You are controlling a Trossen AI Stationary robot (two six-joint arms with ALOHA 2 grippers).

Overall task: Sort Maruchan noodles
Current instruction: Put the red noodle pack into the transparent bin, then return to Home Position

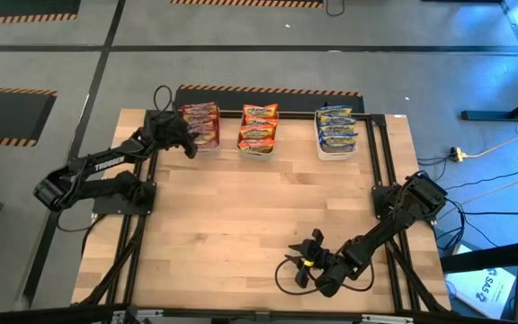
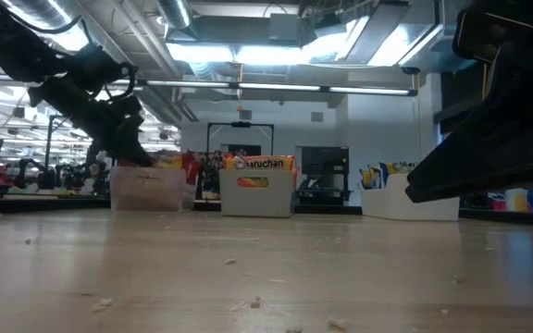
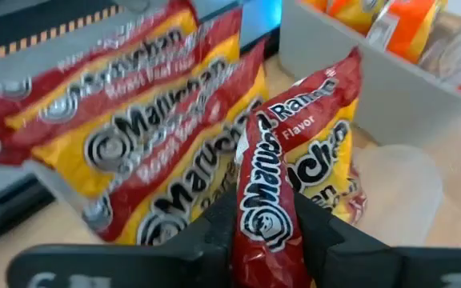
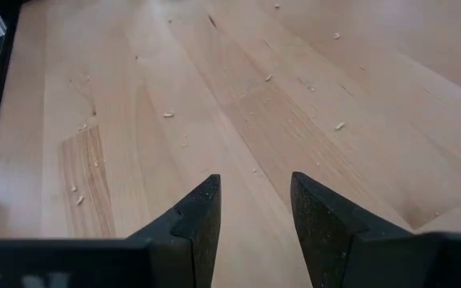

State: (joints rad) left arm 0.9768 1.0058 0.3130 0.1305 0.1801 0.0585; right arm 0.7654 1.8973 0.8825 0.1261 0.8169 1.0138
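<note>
Pale wood table (image 1: 259, 234), slatted top, scattered with crumbs; bare across the middle, all stock gathered along the far edge.

Three clear tubs in a row at that far edge, one kind each, which reads as the sorting nearly done. Left tub (image 1: 201, 135): red packets (image 1: 200, 121). Middle tub (image 1: 257, 144): orange packets (image 1: 258, 126). Right tub (image 1: 337, 148): blue-and-yellow packets (image 1: 336, 126). No loose packet shows on the open table.

Left arm (image 1: 97, 171), dark, reaching from the left side up to the left tub. Left gripper (image 1: 185, 142) at the near rim of that tub, jaws closed on a red packet (image 3: 269, 200) held on edge, pinched across its narrow side. It hangs just over the others of its kind, likely so it can drop in among them.

Right arm (image 1: 385, 225), dark, folded low at the near right corner, waiting well apart from the tubs. Right gripper (image 4: 254, 210) pointing over bare wood, jaws parted, nothing between them.

Next likely call: loosen the left jaws so the red packet settles inside the tub, not on its rim.
</note>
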